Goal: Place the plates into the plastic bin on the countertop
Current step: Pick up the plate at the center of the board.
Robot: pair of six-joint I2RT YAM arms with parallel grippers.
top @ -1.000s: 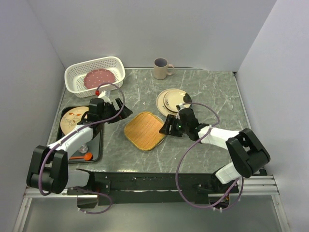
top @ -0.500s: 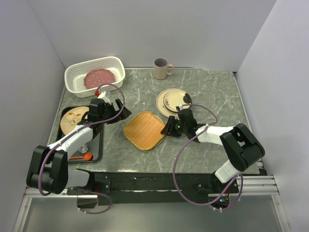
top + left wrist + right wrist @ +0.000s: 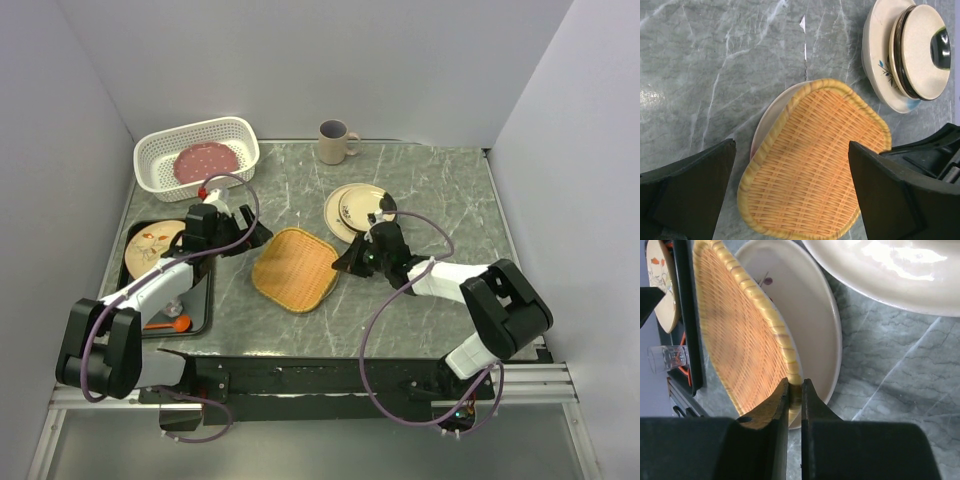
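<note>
At the back left of the desk point(image 3: 440, 200), the white basket point(image 3: 160, 165) holds a pink dotted plate point(image 3: 205, 160). In front of it, the left claw point(image 3: 252, 230) hangs spread wide, gripping nothing, just left of the woven plate point(image 3: 292, 270). That woven plate lies over a white plate point(image 3: 805, 325) with a twig mark. The right claw point(image 3: 795, 390) pinches its near-right rim. A cream plate stack point(image 3: 355, 205) sits just behind.

Setting: robot lab cell, staged as kitchen. Evidence: blank partition walls point(image 3: 300, 60) enclosing marble-look bench point(image 3: 440, 200); aluminium mounting rail point(image 3: 550, 378); tan-orange plate point(image 3: 290, 270) at right claw point(image 3: 342, 262), mug point(image 3: 335, 142) beyond.
</note>
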